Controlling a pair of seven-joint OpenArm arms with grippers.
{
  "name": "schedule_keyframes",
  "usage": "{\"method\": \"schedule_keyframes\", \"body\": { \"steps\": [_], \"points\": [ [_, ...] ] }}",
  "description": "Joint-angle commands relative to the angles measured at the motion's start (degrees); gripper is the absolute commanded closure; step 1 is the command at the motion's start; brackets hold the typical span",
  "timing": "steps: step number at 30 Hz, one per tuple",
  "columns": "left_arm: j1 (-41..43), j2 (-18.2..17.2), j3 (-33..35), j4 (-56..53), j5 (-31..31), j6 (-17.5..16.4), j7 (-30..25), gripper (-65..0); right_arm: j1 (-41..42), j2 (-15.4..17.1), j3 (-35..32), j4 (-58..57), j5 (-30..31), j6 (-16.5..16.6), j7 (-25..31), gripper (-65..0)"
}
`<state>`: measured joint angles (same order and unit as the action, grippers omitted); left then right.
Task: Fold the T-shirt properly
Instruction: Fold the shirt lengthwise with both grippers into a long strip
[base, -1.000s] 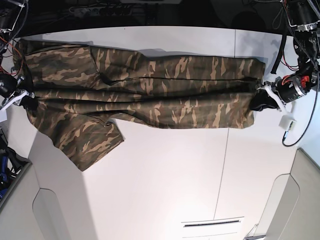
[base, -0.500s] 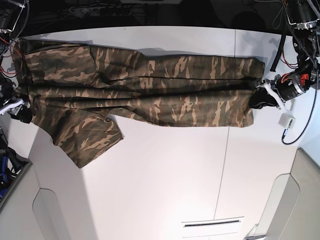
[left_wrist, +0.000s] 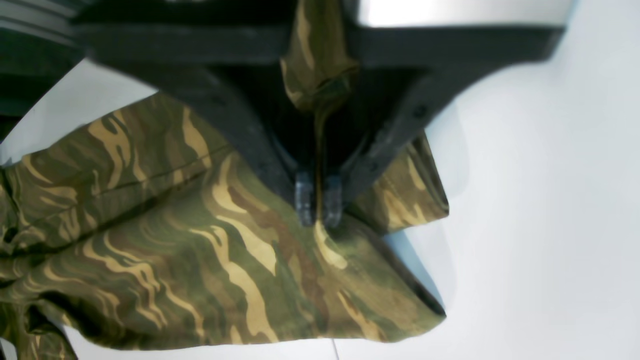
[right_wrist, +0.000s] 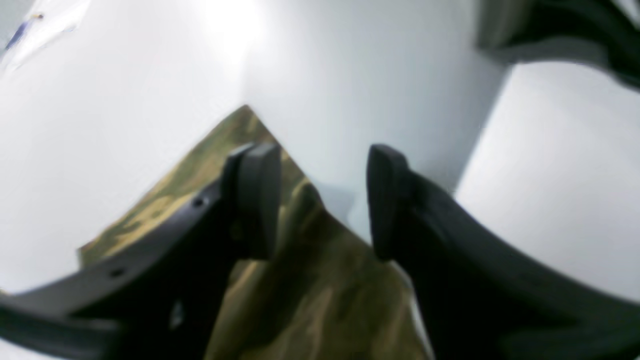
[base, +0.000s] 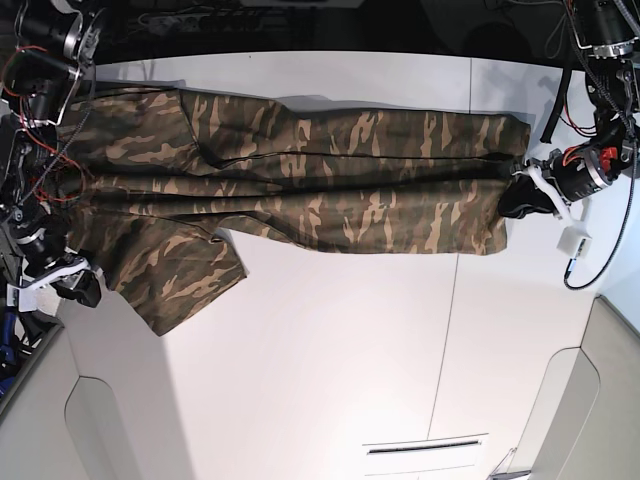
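Note:
The camouflage T-shirt (base: 300, 190) lies stretched lengthwise across the back of the white table, one short sleeve (base: 185, 280) spread toward the front left. My left gripper (base: 518, 196) is shut on the shirt's right-hand edge. In the left wrist view a fold of cloth (left_wrist: 200, 250) runs up between the closed fingertips (left_wrist: 305, 200) of that gripper (left_wrist: 318, 202). My right gripper (base: 82, 288) hovers open just left of the sleeve. In the right wrist view its two fingers (right_wrist: 252, 200) stand apart above a corner of the shirt (right_wrist: 310, 285), with nothing between them.
A small white box (base: 573, 245) on a cable is mounted on the left arm at the table's right. Grey panels (base: 90, 430) flank the front corners. A seam (base: 445, 330) and a narrow slot (base: 425, 447) mark the table's front. Wires hang at the left edge.
My right gripper let go of the shirt's left edge, opened, and moved toward the front, ending beside the sleeve. The left gripper kept its hold and its place.

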<state>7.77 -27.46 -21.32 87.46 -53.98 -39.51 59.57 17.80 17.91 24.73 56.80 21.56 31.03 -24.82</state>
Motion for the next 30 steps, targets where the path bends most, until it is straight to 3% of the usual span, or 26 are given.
{"method": "schedule_keyframes", "body": {
  "steps": [1, 7, 15, 17, 20, 22, 25, 30],
  "points": [
    [-0.59, -0.96, -0.35, 0.96, -1.07, -0.49, -1.03, 0.0, 2.16, 0.98, -0.57, -1.53, 0.0, 0.02, 1.57, -28.1],
    [-0.61, -0.94, -0.35, 0.96, -1.11, -0.49, -1.09, 0.0, 5.53, 0.96, -6.54, -11.61, -0.13, 0.15, 3.02, -28.0],
    [-0.59, -0.31, -0.35, 0.96, -1.09, -0.49, -2.12, 0.0, 5.49, -0.98, -12.11, -11.91, 0.04, 0.28, 2.49, -26.5],
    [-0.59, 0.04, -0.35, 0.96, -1.07, -0.49, -2.12, 0.0, 5.49, -1.6, -12.11, -11.91, 0.02, 0.28, 2.43, -19.0],
    [-0.59, -0.02, -0.35, 0.96, -1.05, -0.49, -2.12, 0.0, 5.51, -2.08, -12.11, -11.91, 0.07, 0.79, 2.27, -1.5],
    [-0.59, 0.0, -0.35, 0.96, -1.05, -0.49, -2.12, 0.0, 5.51, -2.08, -12.11, -11.82, 0.07, 1.84, 1.77, 0.0],
    [-0.61, 0.0, -0.35, 0.96, -1.07, -0.49, -2.12, 0.0, 5.51, -1.84, -12.04, -10.25, 0.52, 1.77, -2.14, 0.0],
    [-0.63, -0.02, -0.35, 0.98, -1.16, -0.49, -2.12, 0.0, 5.11, -1.09, -9.49, -2.93, 6.54, 1.79, -14.82, 0.0]
  ]
}}
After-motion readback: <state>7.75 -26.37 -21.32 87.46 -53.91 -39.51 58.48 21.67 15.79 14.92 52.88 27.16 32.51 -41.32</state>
